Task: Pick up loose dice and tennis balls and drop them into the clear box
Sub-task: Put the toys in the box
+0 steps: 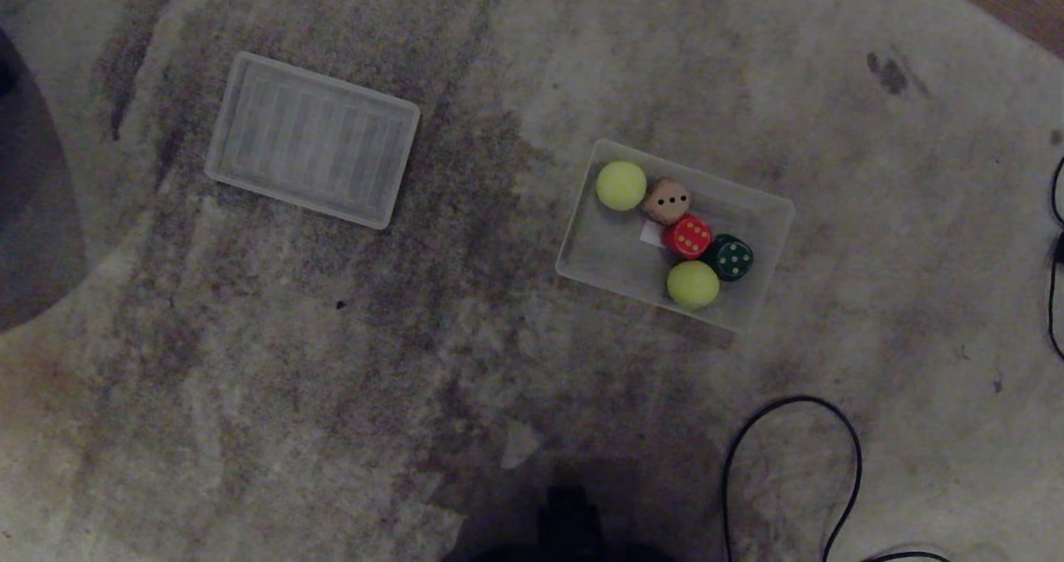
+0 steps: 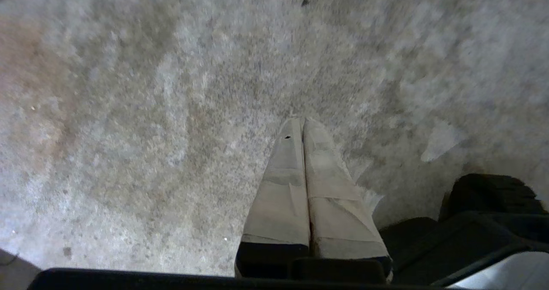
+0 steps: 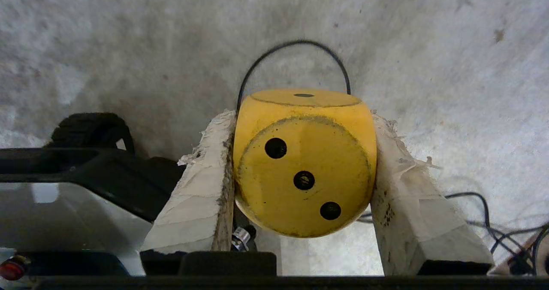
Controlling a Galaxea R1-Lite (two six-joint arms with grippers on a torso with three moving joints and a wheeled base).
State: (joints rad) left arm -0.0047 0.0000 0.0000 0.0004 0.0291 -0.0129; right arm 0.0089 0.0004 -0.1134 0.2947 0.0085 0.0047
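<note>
Right pincer (image 3: 302, 122) pinching yellow die (image 3: 303, 161) above carpet (image 3: 128, 45), black cable (image 3: 296, 45) beneath; left pincer (image 2: 302, 125) pressed together

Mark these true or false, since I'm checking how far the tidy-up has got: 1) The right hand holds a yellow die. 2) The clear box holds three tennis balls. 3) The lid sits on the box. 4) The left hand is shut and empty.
1) True: the right hand is shut on the yellow die.
2) False: the clear box holds two tennis balls and three dice.
3) False: the lid lies apart on the carpet.
4) True: the left hand is shut, holding nothing.
</note>
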